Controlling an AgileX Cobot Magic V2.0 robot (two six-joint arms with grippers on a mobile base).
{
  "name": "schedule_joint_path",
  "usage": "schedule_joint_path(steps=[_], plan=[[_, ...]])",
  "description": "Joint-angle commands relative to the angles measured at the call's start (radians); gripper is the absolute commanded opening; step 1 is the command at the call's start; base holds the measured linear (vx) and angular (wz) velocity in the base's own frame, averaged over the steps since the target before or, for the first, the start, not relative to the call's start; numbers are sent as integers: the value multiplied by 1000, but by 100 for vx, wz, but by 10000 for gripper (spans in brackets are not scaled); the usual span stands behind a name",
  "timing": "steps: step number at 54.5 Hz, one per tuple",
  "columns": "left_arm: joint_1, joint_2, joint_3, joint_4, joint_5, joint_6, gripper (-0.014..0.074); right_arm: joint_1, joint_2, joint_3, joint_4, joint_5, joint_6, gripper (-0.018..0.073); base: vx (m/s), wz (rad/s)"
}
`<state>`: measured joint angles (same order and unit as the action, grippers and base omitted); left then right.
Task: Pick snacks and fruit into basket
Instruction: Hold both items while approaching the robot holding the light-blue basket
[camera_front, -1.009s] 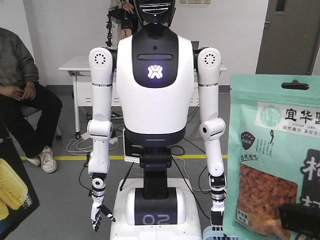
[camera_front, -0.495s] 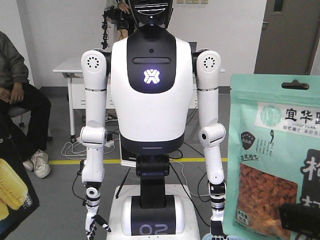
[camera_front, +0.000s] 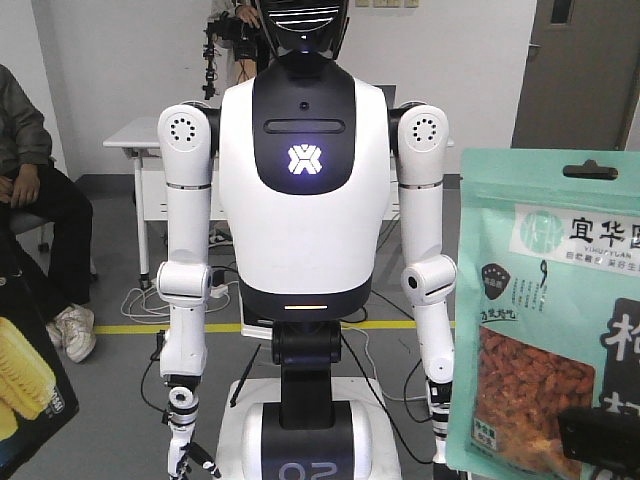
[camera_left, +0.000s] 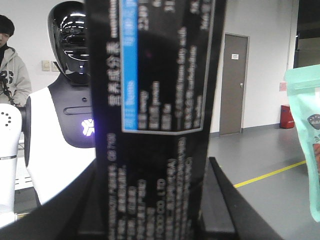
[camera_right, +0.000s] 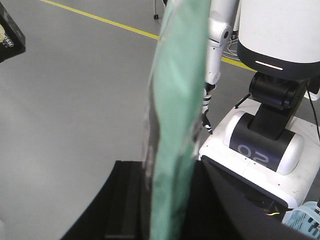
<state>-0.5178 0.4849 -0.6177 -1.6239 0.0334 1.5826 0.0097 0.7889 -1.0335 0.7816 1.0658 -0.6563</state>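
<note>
The left gripper (camera_left: 155, 200) is clamping the corn box (camera_left: 155, 100) and the right gripper (camera_right: 165, 200) is pinching the green pouch (camera_right: 175, 100), both hanging in mid-air. The carrying step is under way. The next move calls for lowering them over the blue basket (camera_right: 306, 222) and letting go.

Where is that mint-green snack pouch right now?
The mint-green pouch stands at the front view's right edge, clamped upright in the right pincer, beside the white humanoid robot.

Counts by kind
One mint-green pouch of dried red berries (camera_front: 545, 320) near right, one black-and-blue corn-pictured box (camera_front: 28, 388) near left, one light blue plastic basket (camera_right: 306, 223), one white humanoid robot (camera_front: 305, 200), one seated person (camera_front: 25, 190) far left.
</note>
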Motion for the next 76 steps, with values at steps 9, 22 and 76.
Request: schedule_joint_path(steps=[9,22,76], plan=[[-2,3,-33,-3,13,-4,-7,-3,-1,-29,57,-58,-8,-8,5,1],[-2,3,-33,-3,13,-4,-7,-3,-1,-29,57,-58,-8,-8,3,0],[-2,3,-33,-3,13,-4,-7,-3,-1,-29,57,-58,-8,-8,0,0]])
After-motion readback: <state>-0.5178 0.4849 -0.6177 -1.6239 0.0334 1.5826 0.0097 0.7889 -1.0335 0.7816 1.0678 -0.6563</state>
